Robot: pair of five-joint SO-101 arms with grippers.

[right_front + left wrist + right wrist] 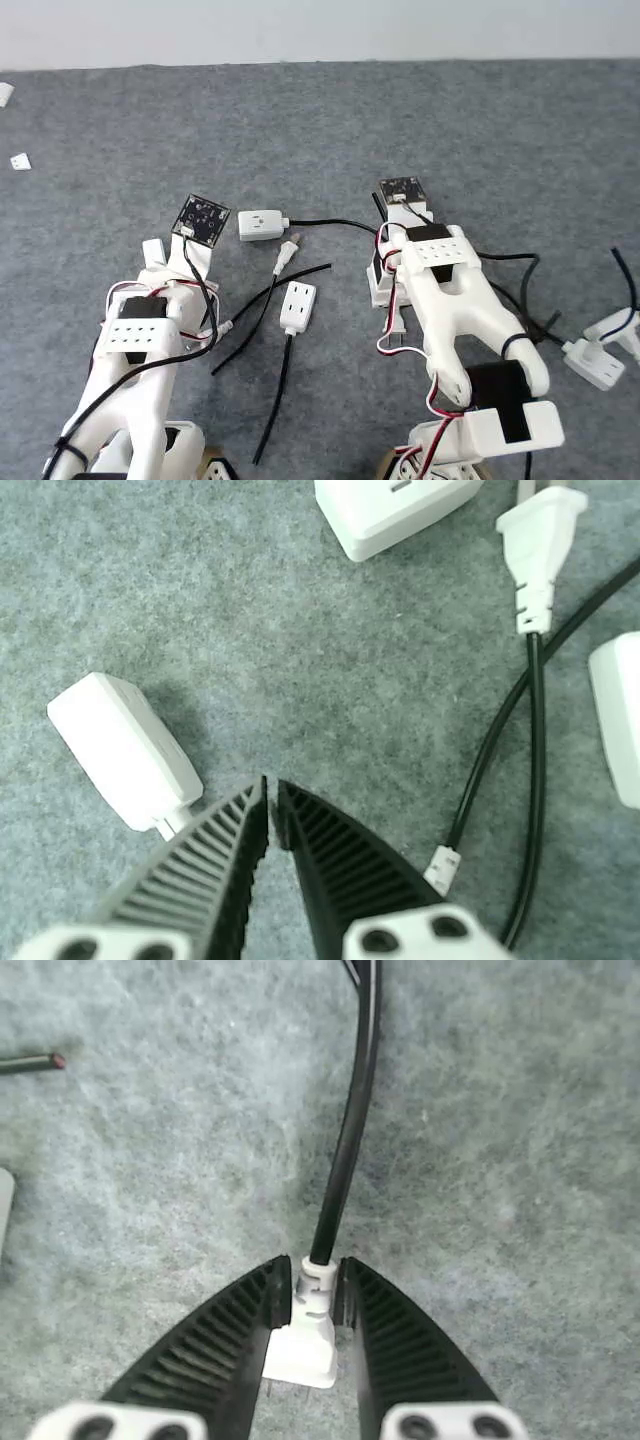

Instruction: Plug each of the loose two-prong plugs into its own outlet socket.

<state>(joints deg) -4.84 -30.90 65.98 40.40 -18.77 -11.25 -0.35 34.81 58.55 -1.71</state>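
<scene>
**Grey table: one plug between the right fingers, one lying free**

Grey fuzzy cloth covered the table (120,110) under both arms. The right tool (312,1265) had a white plug (302,1340) between its fingers, not yet gripped. That plug's long axis ran in line with the fingers, and its black cord (350,1130) led straight away ahead. The left tool (272,785) was pressed together on nothing, just beside a small white block (122,748). A loose plug (287,253) lay tilted between the arms, with the far socket (262,224) just beyond it and the near socket (298,306) just short of it. Both sockets lay toward the left arm's side of the right tool, so the white plug probably needed carrying across and turning. The left arm sat nearer the loose plug.
</scene>
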